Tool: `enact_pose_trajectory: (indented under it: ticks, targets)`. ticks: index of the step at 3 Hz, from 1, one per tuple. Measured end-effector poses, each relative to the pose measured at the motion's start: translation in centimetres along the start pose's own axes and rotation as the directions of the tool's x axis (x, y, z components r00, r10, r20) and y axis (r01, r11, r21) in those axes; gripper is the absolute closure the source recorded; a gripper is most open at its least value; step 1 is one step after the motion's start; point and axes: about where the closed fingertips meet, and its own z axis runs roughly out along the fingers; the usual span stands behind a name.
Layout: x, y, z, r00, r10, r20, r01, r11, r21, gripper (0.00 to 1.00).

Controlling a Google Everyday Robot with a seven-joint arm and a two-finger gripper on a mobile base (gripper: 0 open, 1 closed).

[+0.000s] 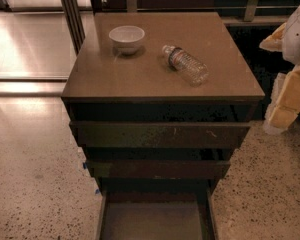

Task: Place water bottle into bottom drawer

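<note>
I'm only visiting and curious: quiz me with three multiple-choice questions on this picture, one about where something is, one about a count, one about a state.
1. Where is the bottle? A on the ground; B on the cabinet top; C in a drawer.
2. How many drawers are there? A one; B three; C five.
3. The bottom drawer is: A pulled out; B shut; C missing.

Answers:
1 B: it lies on its side to the right of the white bowl. The hand is at the right edge of the view, apart from it.
2 B: two sit above the open one.
3 A: its floor shows.
</note>
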Motion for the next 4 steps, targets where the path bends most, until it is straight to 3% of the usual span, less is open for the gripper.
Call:
enact_pose_trajectory:
  ticks: [1,2,3,4]
  targets:
    - [0.0,0.0,0.0,1.0,0.0,0.0,0.0,1.0,0.0,0.0]
    - [0.1,-0.9,0.7,0.996,0.036,0.078,-0.037,0.9993,0.008,0.0]
    - [-0.6,-4.6,2.5,0.967,0.109,0.228,-0.116,0.9931,0.017,0.0]
    - [-1.9,-8.4,5.1,0.932,0.158,0.325,-0.169,0.9857,0.004,0.0]
